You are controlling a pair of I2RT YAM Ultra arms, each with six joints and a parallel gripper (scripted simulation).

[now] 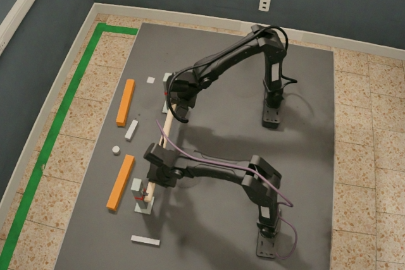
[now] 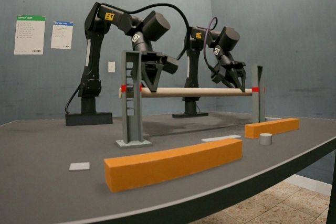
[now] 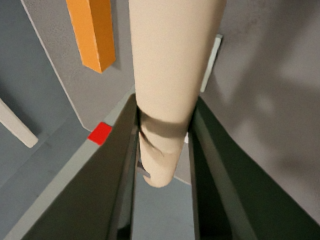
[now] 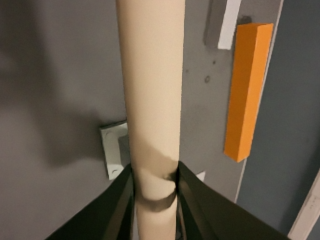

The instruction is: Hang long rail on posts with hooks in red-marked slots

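Observation:
The long wooden rail [image 1: 167,124] [image 2: 189,92] [image 3: 170,60] [image 4: 152,75] is level at red-mark height, on the arms' side of the posts. My left gripper [image 2: 243,90] [image 3: 164,102] is shut on it near the post [image 1: 137,185] [image 2: 254,105] at the bottom of the top view. My right gripper [image 2: 154,90] [image 4: 155,170] is shut on it near the other post [image 1: 166,80] [image 2: 132,124]. The left-end hook [image 1: 145,192] points at its post's red mark [image 1: 138,198]. The right-end hook [image 2: 129,89] shows through the red-marked slot. Seating depth is unclear at both.
Two orange blocks [image 1: 126,102] [image 1: 121,182] lie beyond the posts, with a white bar [image 1: 131,130], a white cylinder [image 1: 116,150] and a white square [image 1: 150,79]. Another white bar [image 1: 145,239] lies past the left-end post. Both arms reach over the rail.

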